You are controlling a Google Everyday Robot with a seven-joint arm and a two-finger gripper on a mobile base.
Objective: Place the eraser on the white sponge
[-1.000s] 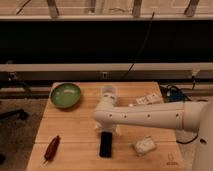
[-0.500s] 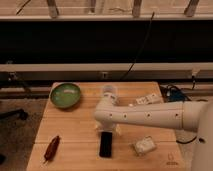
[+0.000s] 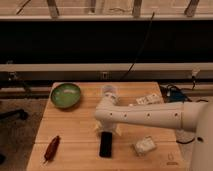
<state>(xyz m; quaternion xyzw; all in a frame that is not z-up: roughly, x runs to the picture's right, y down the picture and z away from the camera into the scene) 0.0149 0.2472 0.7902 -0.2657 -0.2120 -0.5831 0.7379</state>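
Hand (image 3: 107, 130) hangs at the end of the white arm, right over the far end of the eraser (image 3: 105, 144); it is apart, not gripping. The eraser lies flat on the bench (image 3: 75, 127). The white sponge (image 3: 144, 145) lies near the eraser, on its right in the view, apart from it. A dark red tool (image 3: 51, 148) lies left of the eraser, a green bowl (image 3: 66, 94) behind it to the left.
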